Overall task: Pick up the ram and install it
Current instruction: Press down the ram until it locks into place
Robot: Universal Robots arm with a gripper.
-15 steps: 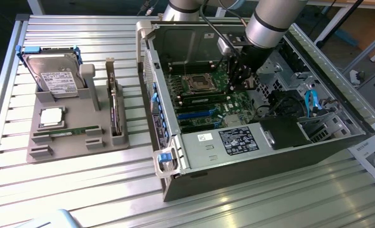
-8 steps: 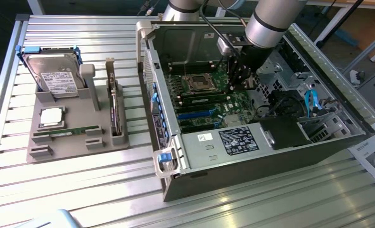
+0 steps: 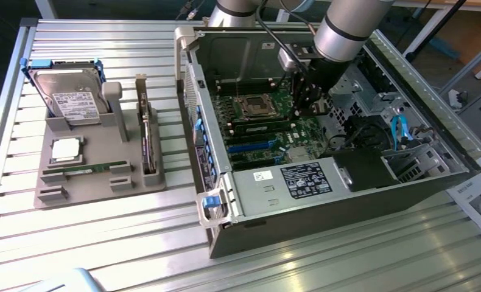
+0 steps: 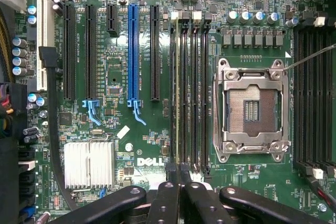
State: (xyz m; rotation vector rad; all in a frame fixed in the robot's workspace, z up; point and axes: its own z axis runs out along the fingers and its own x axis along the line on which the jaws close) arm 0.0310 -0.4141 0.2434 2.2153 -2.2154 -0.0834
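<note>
A thin green ram point(image 4: 175, 93) stands edge-on in the memory slot farthest from the empty CPU socket point(image 4: 252, 109), in the bank between that socket and the expansion slots. In the exterior view it is a green strip point(image 3: 261, 126) on the motherboard. My gripper point(image 4: 178, 169) is shut, fingertips pressed together right over one end of that stick, with nothing visible between them. In the exterior view the gripper point(image 3: 310, 109) hangs low inside the open PC case. A second ram point(image 3: 86, 167) stands on edge in the grey holder point(image 3: 94, 137) on the exterior view's left.
The holder also carries a hard drive point(image 3: 70, 97), a silver CPU chip point(image 3: 66, 149) and a dark expansion card point(image 3: 148, 143) on edge. Case walls, cables and a drive cage point(image 3: 411, 161) crowd the arm. A finned heatsink point(image 4: 88, 163) sits near the fingers.
</note>
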